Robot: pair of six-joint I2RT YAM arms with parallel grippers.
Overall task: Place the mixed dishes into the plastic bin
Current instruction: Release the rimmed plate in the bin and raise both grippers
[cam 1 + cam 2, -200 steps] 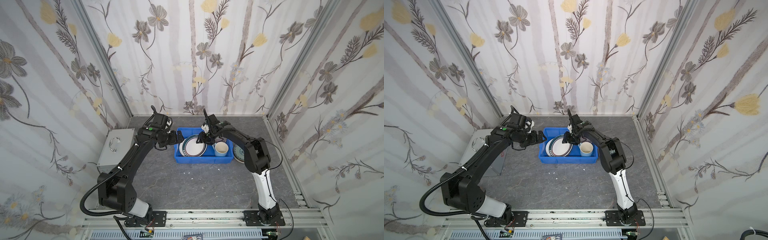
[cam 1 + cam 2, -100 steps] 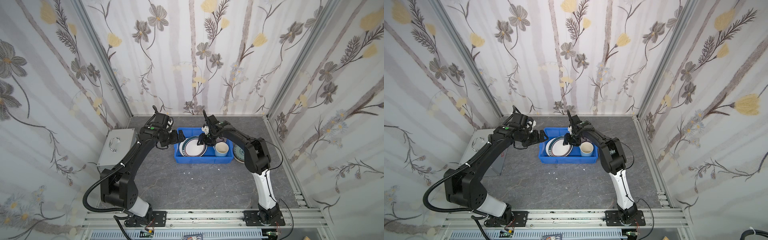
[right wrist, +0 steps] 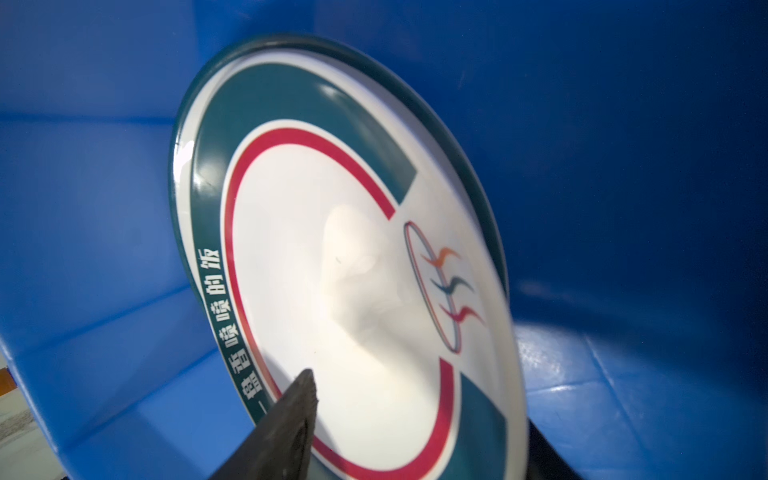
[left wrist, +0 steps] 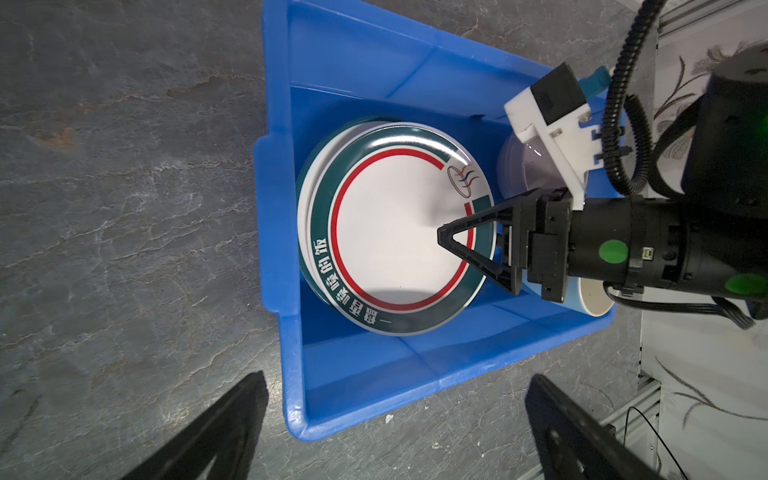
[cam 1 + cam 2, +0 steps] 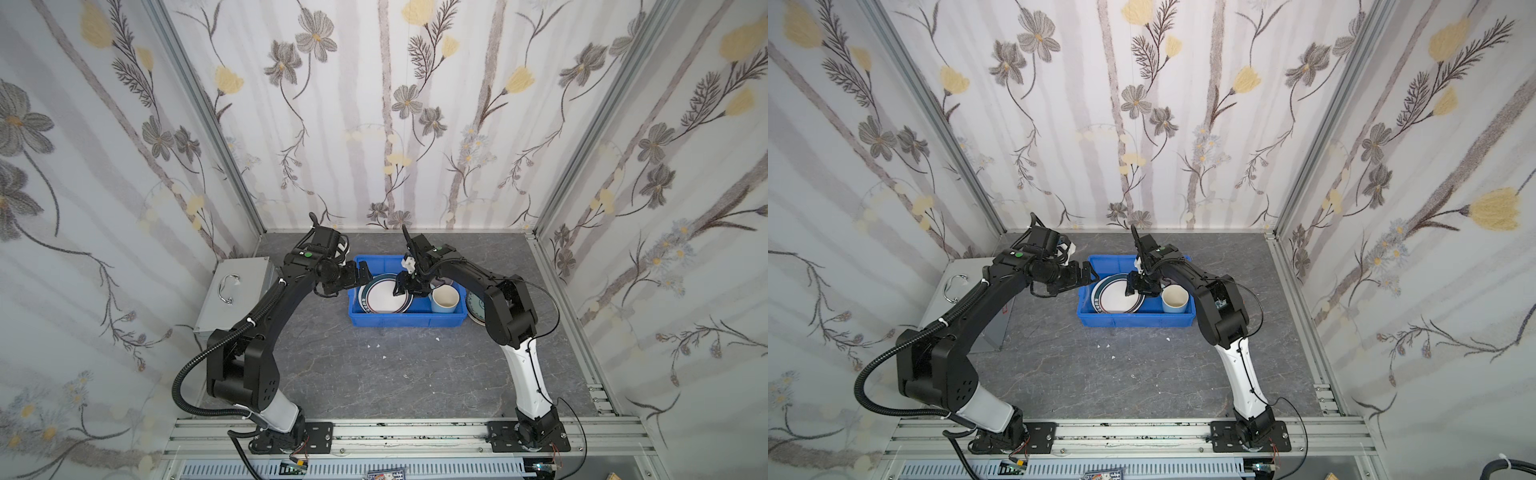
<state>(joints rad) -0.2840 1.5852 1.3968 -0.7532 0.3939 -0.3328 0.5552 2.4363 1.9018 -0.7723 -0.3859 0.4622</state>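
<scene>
Left wrist view: teal-banded plate in bin, right gripper at its rim

Item: teal-banded plate, centre of frame, resting on a second plate inside the blue plastic bin. A lilac bowl and a pale blue mug sit to its right.

Right gripper: jaws part open astride the plate's right rim, one finger above, the other hidden beneath. We cannot tell whether it grips.

Left gripper: lower frame, spread wide, empty.

Handling, in our judgement: rigid, glossy, slippery, chip-prone. Take it by the rim, pinched top and bottom.

Against the top views a second ago, we find plate and both grippers almost unmoved.
</scene>
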